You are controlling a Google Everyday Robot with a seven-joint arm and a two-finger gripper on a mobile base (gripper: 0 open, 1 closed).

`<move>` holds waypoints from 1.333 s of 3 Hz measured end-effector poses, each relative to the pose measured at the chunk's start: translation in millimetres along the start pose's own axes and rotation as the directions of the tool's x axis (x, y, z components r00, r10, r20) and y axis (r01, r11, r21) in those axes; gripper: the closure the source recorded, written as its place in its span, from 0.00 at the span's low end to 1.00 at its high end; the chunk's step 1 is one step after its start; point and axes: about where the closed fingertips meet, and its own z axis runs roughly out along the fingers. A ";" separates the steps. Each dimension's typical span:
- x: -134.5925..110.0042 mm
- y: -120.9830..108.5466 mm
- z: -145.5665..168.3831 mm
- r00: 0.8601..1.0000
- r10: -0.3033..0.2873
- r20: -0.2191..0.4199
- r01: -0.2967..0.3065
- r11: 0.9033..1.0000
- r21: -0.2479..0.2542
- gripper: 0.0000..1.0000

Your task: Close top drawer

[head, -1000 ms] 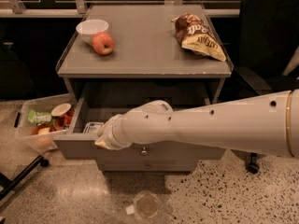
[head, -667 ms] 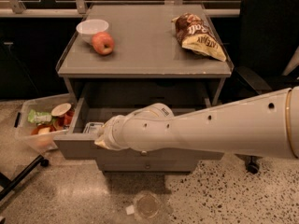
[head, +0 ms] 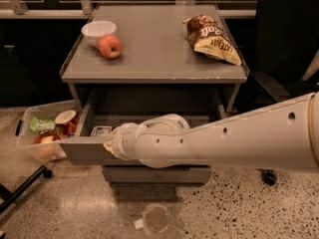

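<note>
Below the tabletop [head: 149, 54], the top drawer [head: 82, 151] stands pulled well out, its grey front jutting past the lower drawer front [head: 157, 175] beneath it. Its left wall runs just beside a clear bin [head: 27, 143] of food scraps on the floor; whether they touch cannot be told. A small white card [head: 101, 131] lies in the drawer's front left corner. The white arm [head: 224, 141] reaches in from the right, crossing the drawer's front edge and hiding its middle and right part. The gripper [head: 108, 144] sits at the arm's tip, against the upper edge of the drawer front just right of the card; whether it is spread or pressed together cannot be told. Behind the drawer front, the cavity is open back to the rear wall. On top, a bowl [head: 98, 30] and apple [head: 110, 46] sit touching near the left edge, and a chip bag [head: 212, 38] near the right edge. A round clear object [head: 157, 220] lies on the floor in front.
</note>
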 end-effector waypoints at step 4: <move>-2.5 25.8 43.2 0.995 0.065 0.078 -0.039 0.955 -0.294 0.81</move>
